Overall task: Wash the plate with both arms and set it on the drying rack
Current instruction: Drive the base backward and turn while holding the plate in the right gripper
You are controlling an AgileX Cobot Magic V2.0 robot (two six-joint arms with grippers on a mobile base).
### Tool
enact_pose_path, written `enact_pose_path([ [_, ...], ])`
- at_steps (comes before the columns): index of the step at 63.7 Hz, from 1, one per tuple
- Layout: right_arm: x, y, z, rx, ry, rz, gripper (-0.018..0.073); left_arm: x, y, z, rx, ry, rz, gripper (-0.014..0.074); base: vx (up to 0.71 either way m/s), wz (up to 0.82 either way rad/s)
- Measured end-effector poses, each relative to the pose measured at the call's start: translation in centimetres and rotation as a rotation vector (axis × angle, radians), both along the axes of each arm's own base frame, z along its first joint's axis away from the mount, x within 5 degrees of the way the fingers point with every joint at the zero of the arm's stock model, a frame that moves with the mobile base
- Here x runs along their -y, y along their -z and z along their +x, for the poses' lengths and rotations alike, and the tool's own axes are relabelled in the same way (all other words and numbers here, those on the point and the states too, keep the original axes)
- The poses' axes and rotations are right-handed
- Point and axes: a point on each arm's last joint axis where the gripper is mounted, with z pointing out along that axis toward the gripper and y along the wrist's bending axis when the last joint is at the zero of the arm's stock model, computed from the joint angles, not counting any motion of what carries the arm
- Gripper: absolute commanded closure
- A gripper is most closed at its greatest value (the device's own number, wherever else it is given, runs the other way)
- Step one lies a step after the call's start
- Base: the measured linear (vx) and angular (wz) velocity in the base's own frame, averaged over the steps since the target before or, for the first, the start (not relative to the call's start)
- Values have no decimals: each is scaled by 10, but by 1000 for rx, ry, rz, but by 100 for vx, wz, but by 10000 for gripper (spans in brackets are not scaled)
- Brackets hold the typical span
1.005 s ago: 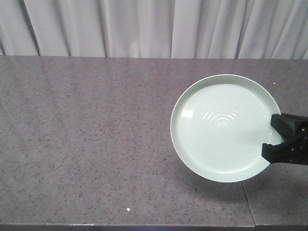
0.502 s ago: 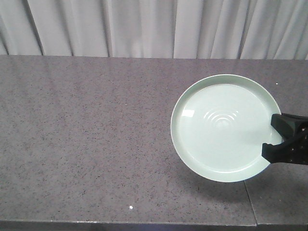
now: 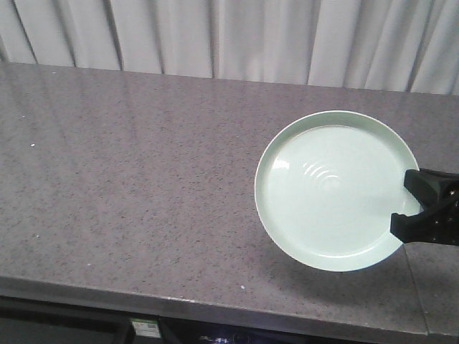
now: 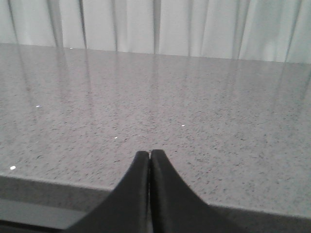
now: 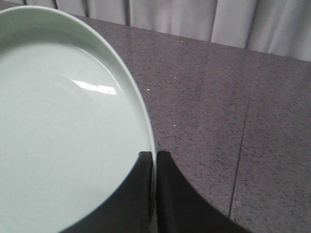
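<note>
The plate [image 3: 336, 190] is held up above the right side of the speckled grey counter [image 3: 143, 179], its glossy mint-green face turned up toward the front camera and a soft shadow spilling onto the stone just below its lower edge. The right gripper [image 3: 412, 207] reaches in from the right border of the frame and is clamped on the plate's right-hand rim, one black finger above the edge and one below it. In the right wrist view the plate [image 5: 63, 126] fills the left half of the picture, and its raised rim runs straight down into the narrow slot between the right gripper's [image 5: 153, 162] two fingers. The left gripper [image 4: 149, 155] hangs over the counter's near edge with its fingers pressed together and nothing between them. A pale pleated curtain [image 3: 251, 36] hangs behind the counter.
</note>
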Motion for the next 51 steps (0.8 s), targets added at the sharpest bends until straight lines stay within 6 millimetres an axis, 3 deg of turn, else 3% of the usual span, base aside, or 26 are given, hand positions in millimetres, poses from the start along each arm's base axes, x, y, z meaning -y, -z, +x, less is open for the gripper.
enact_pose_path([
  [51, 0, 0, 0, 0, 0, 0, 566, 0, 0, 0, 0, 0, 0, 602, -9, 36],
])
